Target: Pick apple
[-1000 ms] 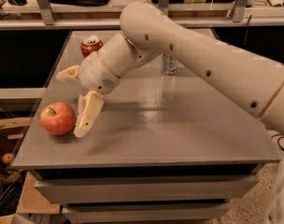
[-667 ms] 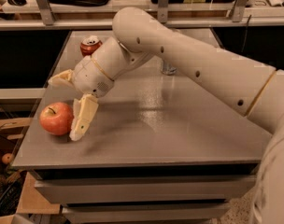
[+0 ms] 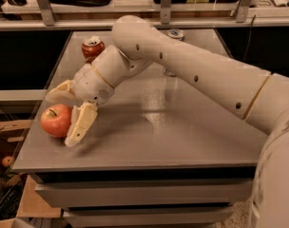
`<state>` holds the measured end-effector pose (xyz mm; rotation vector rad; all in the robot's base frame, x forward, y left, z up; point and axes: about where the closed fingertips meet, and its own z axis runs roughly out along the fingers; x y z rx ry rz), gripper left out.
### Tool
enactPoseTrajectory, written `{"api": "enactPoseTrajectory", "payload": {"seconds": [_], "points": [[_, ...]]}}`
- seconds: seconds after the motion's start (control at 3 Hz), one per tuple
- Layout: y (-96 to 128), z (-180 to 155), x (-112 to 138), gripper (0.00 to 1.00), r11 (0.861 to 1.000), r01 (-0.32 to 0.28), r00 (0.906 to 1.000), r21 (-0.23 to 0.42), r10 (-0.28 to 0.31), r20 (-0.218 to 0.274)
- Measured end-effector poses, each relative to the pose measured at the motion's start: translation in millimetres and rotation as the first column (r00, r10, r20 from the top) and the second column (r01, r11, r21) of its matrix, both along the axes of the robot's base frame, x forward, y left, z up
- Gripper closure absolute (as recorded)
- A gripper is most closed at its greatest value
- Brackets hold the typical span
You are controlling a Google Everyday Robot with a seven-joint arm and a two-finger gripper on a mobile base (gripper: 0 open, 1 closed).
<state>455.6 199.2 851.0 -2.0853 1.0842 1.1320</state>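
The grasp is being set up: the gripper (image 3: 62, 118) is placed around the apple (image 3: 52, 121), jaws spread, nothing held; closing is needed next.

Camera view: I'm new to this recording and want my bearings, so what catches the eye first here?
The big white arm sweeps in from the right across the grey table. Its gripper is near the table's left edge, open, with the red apple between its fingers. A red cola can stands farther back on the left.
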Motion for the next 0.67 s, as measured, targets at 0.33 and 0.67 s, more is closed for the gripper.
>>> {"api": "enactPoseTrajectory", "payload": {"seconds": [0.33,0.67], "points": [[-0.9,-3.2,-2.1,0.41,1.000,-0.009,0.9999,0.001,0.009,-0.011],[-2.7,-4.6,-1.0,0.65,1.000,-0.012,0.9998,0.000,0.012,-0.019]]}}
